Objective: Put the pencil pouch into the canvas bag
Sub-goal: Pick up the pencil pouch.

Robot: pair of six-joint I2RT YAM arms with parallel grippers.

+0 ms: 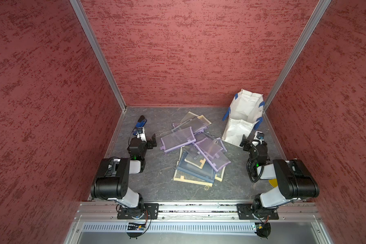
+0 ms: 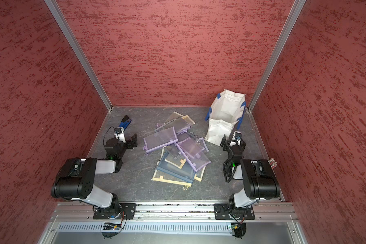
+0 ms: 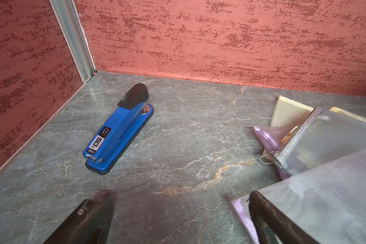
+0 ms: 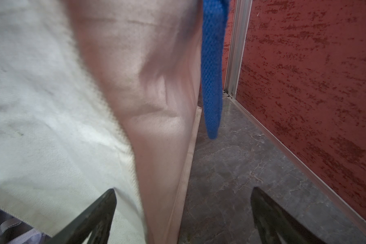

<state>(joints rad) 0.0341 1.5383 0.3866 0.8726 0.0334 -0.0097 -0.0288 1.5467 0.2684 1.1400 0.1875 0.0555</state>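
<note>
Bench point(image 1: 156, 190): grey marbled top, with red textured walls point(image 1: 199, 52) on three sides.
Canvas bag point(image 1: 238, 132): off-white. It stands upright in the far right corner of the bench with its mouth open upward. Its near wall sags outward and down, as seen in both top views point(image 2: 219, 130).
Blue strap handles point(image 1: 226, 115): sit at the bag's rim. In the right wrist view one dangles down the bag's side point(image 4: 212, 74).
Pencil pouches point(image 1: 195, 156): a loose heap of flat mesh zip pouches at the middle of the bench, overlapping one another. All lie outside the canvas bag. The heap's right fringe is just beside the bag's near wall.
Purple pouch point(image 1: 177, 139): on top at the heap's left side, nearest the left jaws.
Second purple pouch point(image 1: 212, 154): lies slantwise over the heap's right side.
Blue-trimmed pouch point(image 1: 195, 172): at the near end of the heap, lying over a cream-trimmed pouch point(image 1: 190, 181).
Stapler point(image 3: 118, 128): blue with a black nose. It lies flat near the far left corner, apart from the heap.
Left arm point(image 1: 114, 177): rises from the near edge, wrist low beside the heap.
Left jaws: released and spread wide, with nothing between the fingers point(image 3: 268, 219). One finger overlaps the purple pouch's corner in the left wrist view, but I cannot tell whether it touches.
Right arm point(image 1: 292, 181): rises from the near edge, wrist at the bag's near wall.
Right jaws: released and wide apart, grasping nothing. The bag's near corner edge shows between the fingers point(image 4: 93, 219), and I cannot tell whether they touch it.
Yellow object point(image 1: 273, 182): by the right edge, mostly hidden under the right arm.
</note>
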